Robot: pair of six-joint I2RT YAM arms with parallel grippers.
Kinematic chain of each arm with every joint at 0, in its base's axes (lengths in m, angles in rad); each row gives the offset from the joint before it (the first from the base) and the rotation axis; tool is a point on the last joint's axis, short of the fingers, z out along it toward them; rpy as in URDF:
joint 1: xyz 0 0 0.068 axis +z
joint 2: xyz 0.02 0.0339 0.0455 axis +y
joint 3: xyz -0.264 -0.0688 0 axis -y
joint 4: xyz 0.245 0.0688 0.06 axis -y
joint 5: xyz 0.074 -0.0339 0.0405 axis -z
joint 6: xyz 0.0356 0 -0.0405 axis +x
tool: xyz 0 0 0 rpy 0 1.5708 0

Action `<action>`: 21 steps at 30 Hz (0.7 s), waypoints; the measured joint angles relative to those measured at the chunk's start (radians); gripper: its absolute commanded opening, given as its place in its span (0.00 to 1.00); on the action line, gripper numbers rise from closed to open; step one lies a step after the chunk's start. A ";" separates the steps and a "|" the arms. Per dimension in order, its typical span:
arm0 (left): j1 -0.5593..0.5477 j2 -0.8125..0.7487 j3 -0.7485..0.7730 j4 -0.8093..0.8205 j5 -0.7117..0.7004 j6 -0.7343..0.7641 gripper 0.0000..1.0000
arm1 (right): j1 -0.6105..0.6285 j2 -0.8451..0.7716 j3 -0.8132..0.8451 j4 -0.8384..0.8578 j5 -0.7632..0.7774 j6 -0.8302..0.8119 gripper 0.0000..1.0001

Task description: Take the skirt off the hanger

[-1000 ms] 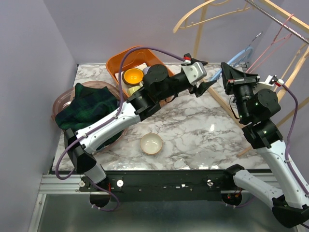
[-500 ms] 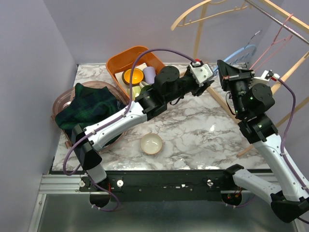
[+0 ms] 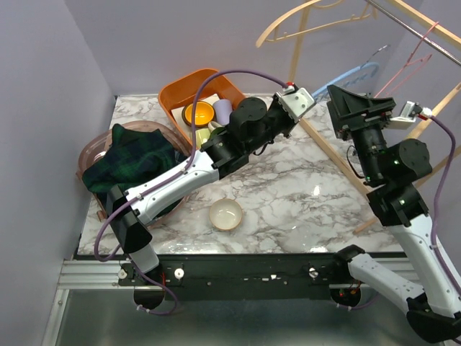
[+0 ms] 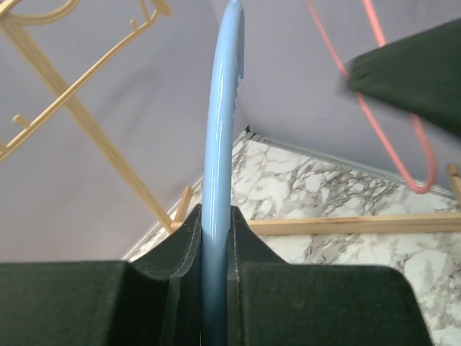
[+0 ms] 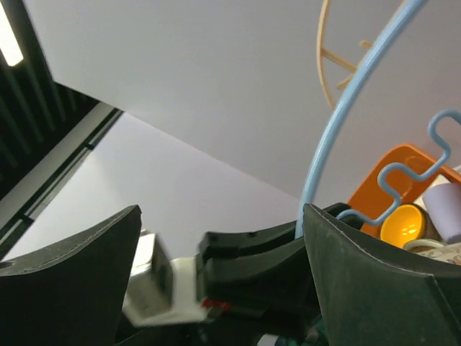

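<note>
The skirt (image 3: 128, 162), dark green plaid cloth, lies crumpled in the pink basin (image 3: 89, 149) at the table's left, apart from the hanger. The light blue hanger (image 3: 358, 73) hangs in the air at the back right. My left gripper (image 3: 317, 108) is shut on it; in the left wrist view its bar (image 4: 218, 144) runs up from between the left gripper's (image 4: 215, 220) two pads. Just to its right, my right gripper (image 3: 354, 109) stands wide open. In the right wrist view the hanger's arc (image 5: 338, 122) passes by my right gripper's (image 5: 220, 216) right finger, untouched.
An orange bin (image 3: 167, 92) at the back holds a yellow bowl (image 3: 199, 114) and cups. A white bowl (image 3: 225, 214) sits near the front. A wooden rack (image 3: 333, 156) stands at the right, with a wooden hanger (image 3: 302, 21) and a red hanger (image 3: 413, 63) above.
My left gripper has reached right and closed on the blue hanger. My right gripper has opened, letting the hanger go, and drawn back a little.
</note>
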 measured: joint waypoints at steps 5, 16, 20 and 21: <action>0.018 0.000 -0.006 -0.010 -0.055 -0.017 0.00 | 0.003 -0.112 0.026 -0.018 -0.040 -0.077 1.00; 0.026 0.005 0.035 0.024 -0.081 -0.041 0.00 | 0.004 -0.224 0.138 -0.095 -0.345 -0.264 1.00; 0.026 0.013 0.087 0.071 -0.081 -0.043 0.00 | 0.005 -0.336 0.093 -0.088 -0.386 -0.272 1.00; 0.026 0.015 0.093 0.079 -0.081 -0.043 0.00 | 0.005 -0.357 0.084 -0.085 -0.388 -0.273 1.00</action>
